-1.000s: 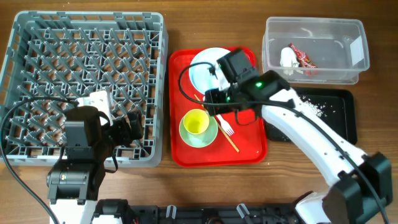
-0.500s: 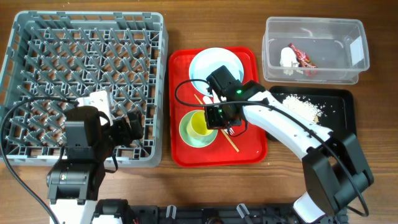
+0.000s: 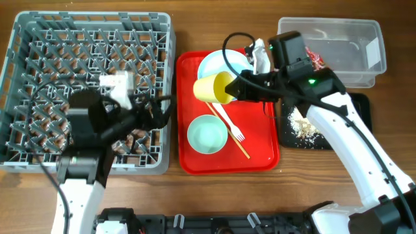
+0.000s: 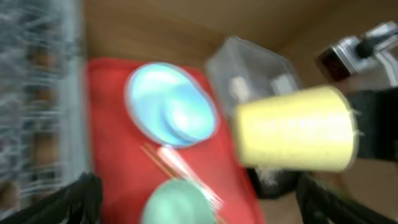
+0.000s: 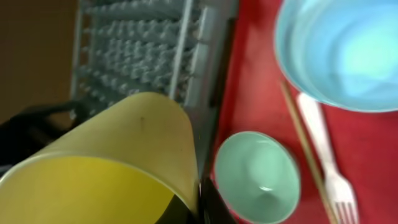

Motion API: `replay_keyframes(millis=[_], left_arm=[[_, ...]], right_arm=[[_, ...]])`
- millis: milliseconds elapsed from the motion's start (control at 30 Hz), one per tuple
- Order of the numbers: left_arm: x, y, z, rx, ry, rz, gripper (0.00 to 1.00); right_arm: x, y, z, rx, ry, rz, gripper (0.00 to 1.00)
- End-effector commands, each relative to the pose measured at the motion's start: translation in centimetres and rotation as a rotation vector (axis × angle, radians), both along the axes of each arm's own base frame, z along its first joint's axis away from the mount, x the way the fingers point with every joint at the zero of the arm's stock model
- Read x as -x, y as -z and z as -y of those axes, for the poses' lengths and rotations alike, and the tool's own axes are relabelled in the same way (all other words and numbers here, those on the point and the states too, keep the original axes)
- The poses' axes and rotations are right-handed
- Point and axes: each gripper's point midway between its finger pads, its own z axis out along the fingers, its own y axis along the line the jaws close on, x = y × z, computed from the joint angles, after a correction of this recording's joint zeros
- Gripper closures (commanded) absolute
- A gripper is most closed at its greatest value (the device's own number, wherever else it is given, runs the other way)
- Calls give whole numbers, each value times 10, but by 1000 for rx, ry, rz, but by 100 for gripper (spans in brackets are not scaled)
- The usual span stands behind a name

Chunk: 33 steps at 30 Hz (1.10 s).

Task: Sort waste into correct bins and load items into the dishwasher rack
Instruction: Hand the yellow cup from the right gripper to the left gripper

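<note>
White arm shells (image 3: 344, 130), black joints (image 3: 289, 49) and right pincer (image 3: 238, 88), looping black cables (image 3: 225, 47), green light (image 3: 311, 82) on right arm (image 3: 364, 162).

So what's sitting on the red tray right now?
A light blue plate, a green bowl, a white fork and a wooden chopstick lie on the red tray. The yellow cup, held above by the right gripper, covers part of the plate's edge.

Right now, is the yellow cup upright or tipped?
Tipped. The yellow cup lies sideways in the right gripper, above the red tray; the left wrist view shows its wall horizontal.
</note>
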Motion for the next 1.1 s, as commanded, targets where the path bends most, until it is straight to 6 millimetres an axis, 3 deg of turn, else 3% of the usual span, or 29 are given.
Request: replay_keyframes(millis=[0, 200, 433, 800, 933, 967, 1067], left_arm=[[14, -38, 43, 268, 324, 15, 0], [25, -61, 59, 383, 599, 77, 5], [46, -88, 61, 386, 740, 156, 22], [56, -88, 71, 387, 798, 154, 30], [54, -89, 71, 385, 788, 162, 44], [54, -89, 71, 385, 788, 162, 46], [54, -89, 71, 383, 789, 169, 52]], right_arm=[[19, -37, -23, -228, -177, 4, 96], [42, -85, -40, -482, -375, 23, 96], [42, -87, -40, -490, -375, 15, 96], [43, -87, -40, -495, -375, 4, 96], [43, -87, -41, -495, -373, -1, 96], [43, -87, -41, -495, -373, -1, 93], [43, -87, -41, -495, -374, -1, 68]])
